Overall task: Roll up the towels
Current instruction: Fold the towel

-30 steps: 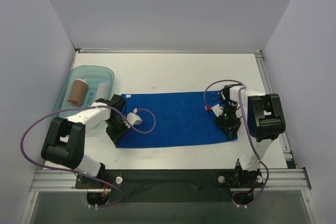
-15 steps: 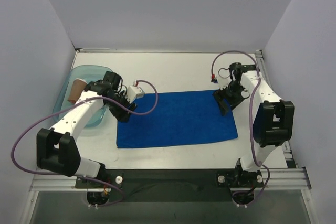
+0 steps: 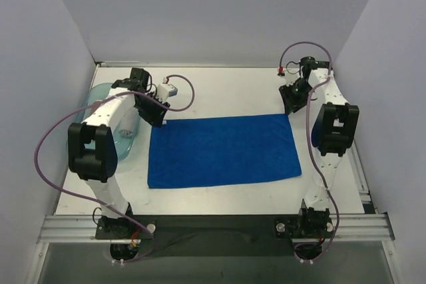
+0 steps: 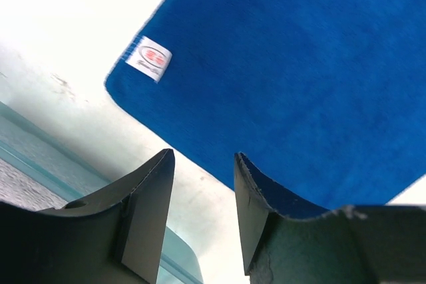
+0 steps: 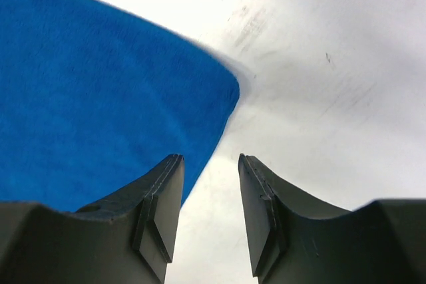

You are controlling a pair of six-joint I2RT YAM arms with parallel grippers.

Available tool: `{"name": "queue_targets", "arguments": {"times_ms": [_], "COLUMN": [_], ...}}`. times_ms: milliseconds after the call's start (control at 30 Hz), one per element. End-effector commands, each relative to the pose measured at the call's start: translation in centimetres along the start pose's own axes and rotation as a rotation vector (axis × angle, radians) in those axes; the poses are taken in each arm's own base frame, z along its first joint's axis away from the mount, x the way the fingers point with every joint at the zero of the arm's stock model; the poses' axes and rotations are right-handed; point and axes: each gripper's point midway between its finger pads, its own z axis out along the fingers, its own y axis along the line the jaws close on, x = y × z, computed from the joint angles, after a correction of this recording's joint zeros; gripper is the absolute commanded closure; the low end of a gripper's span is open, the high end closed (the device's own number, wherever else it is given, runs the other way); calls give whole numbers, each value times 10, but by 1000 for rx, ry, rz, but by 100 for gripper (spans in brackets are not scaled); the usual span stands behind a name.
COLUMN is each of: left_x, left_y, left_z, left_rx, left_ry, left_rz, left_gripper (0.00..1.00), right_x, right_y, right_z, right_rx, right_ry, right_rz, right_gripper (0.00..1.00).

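Now the left pincer (image 4: 204, 157) and right pincer (image 5: 210, 157) gape empty; pinch the blue towel (image 3: 223, 149) corners just ahead together.

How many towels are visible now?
3: the blue towel lies flat mid-table. The teal bin, left, is largely hidden by the left arm; a brown and a whitish one lie rolled inside.

Blue towel (image 5: 100, 91) corner on white table (image 5: 333, 64), just beyond parted fingers (image 5: 156, 217) of the right end effector (image 5: 210, 159).
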Motion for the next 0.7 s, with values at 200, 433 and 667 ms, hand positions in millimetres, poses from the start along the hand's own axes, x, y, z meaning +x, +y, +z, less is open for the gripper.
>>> {"name": "queue_targets", "arguments": {"times_ms": [200,433,667], "left_x": [-22,-19,-18], "left_y": [28,38,48], "left_z": [10,20,34], "left_rx": [-35,-25,-13], "left_ry": [-44,-29,-12], "left_rz": [3,-15,-23], "left_gripper": [47,44,42], "right_x": [-13,-17,-13], "right_y": [-12,-19,-17], "right_z": [26,46,59], "right_rx": [1,4,-12], "right_ry": [25,41,63], "right_rz": [21,20,18], "right_gripper": [61,61,74]}}
